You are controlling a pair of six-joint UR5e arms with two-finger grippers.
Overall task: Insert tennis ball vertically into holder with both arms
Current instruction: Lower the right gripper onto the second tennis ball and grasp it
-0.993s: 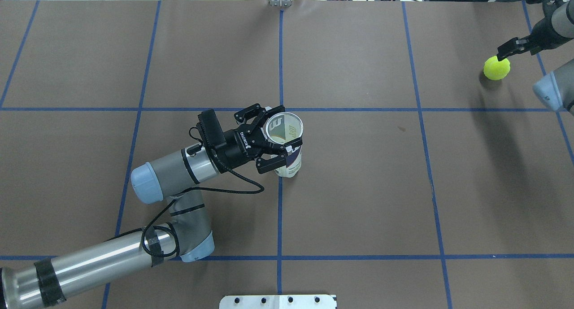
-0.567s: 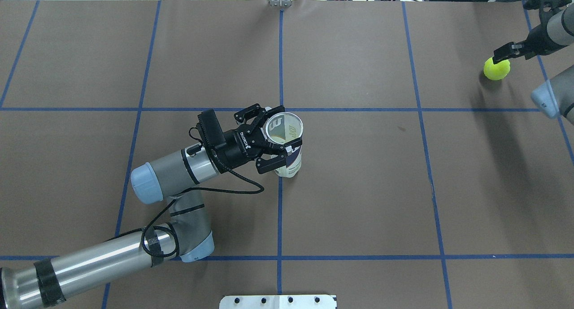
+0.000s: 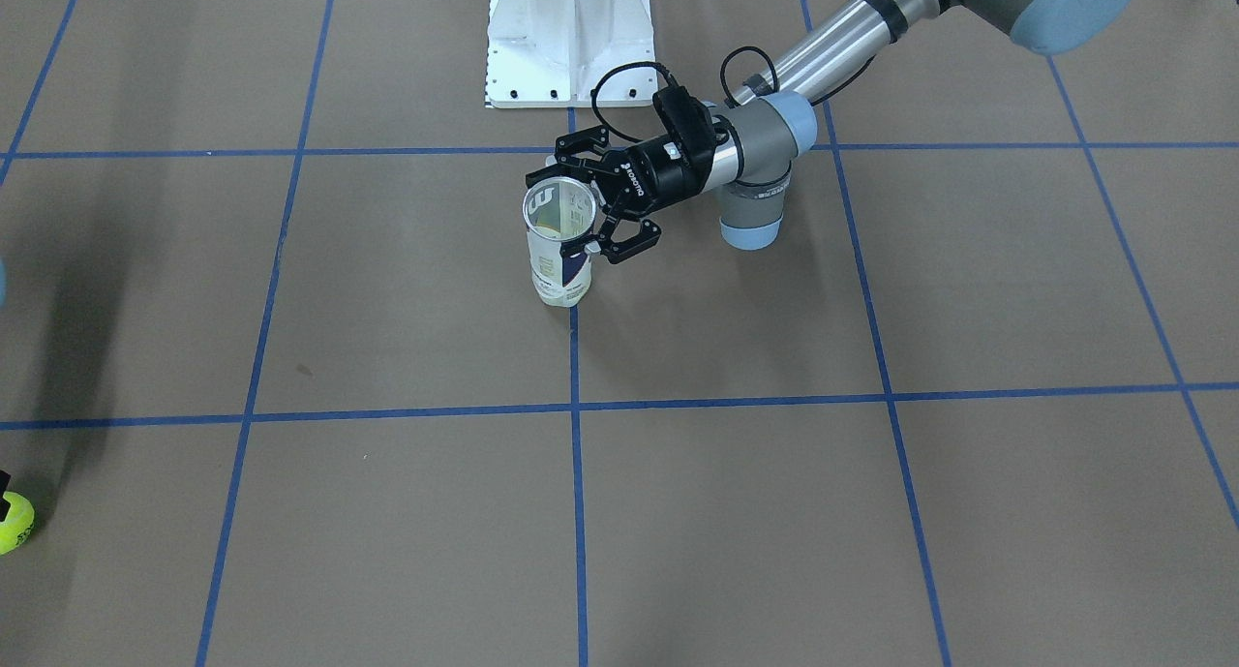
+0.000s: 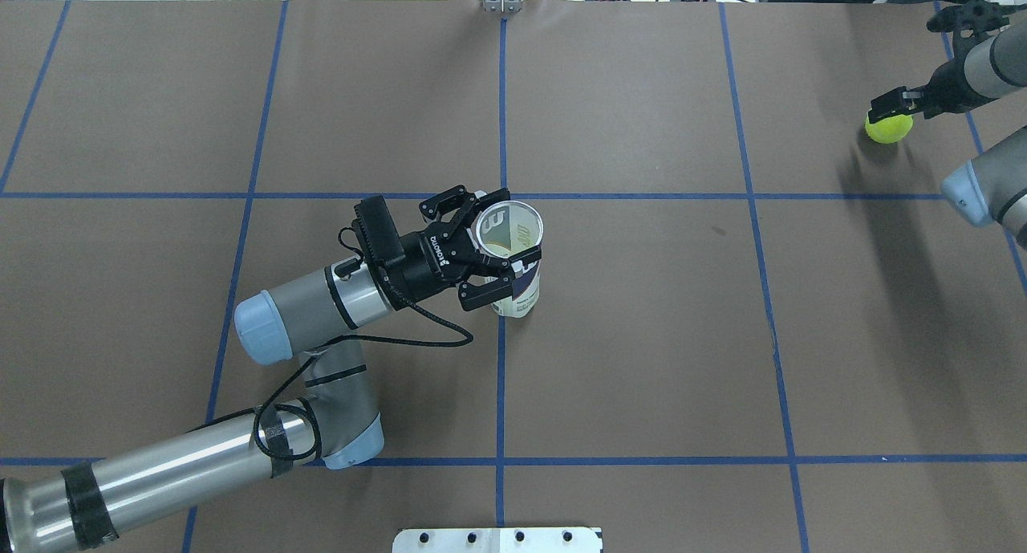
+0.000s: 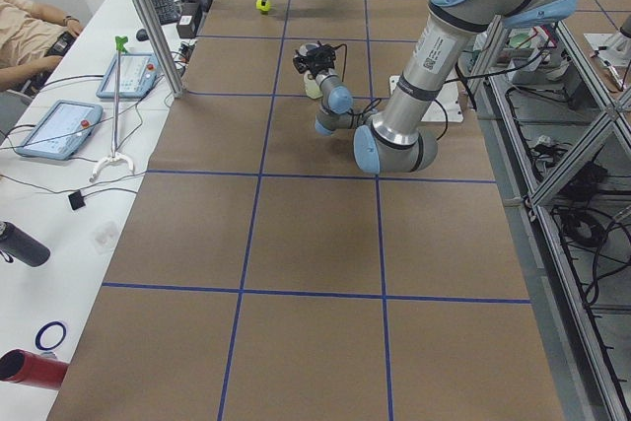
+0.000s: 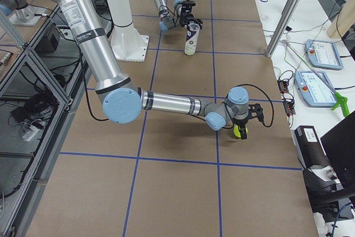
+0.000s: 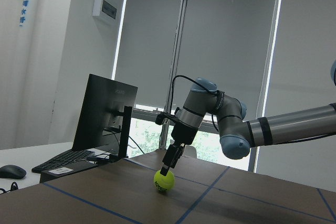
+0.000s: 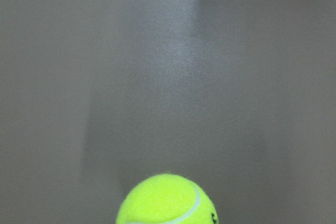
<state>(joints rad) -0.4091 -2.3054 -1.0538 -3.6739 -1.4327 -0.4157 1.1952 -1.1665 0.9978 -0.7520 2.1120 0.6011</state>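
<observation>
The holder [image 4: 520,292], a clear tube with a white and navy label, stands upright at the table's middle, its open mouth up; it also shows in the front view [image 3: 561,265]. My left gripper [image 4: 513,228] is shut on its upper part from the side. The yellow tennis ball [image 4: 886,129] lies at the far right of the table. My right gripper [image 4: 882,103] hangs tilted over it, fingers wide open, the tip at the ball's top [image 7: 164,181]. The right wrist view shows the ball [image 8: 165,200] close below and no fingers.
The white pedestal base [image 3: 569,38] sits at the robot's edge behind the holder. Blue tape lines [image 4: 501,376] divide the brown table. A side bench by the ball holds tablets [image 6: 321,54]. A monitor [image 7: 105,114] stands beyond the table.
My right gripper has come down a little over the ball and covers more of its top. The left gripper and the holder have not moved.
</observation>
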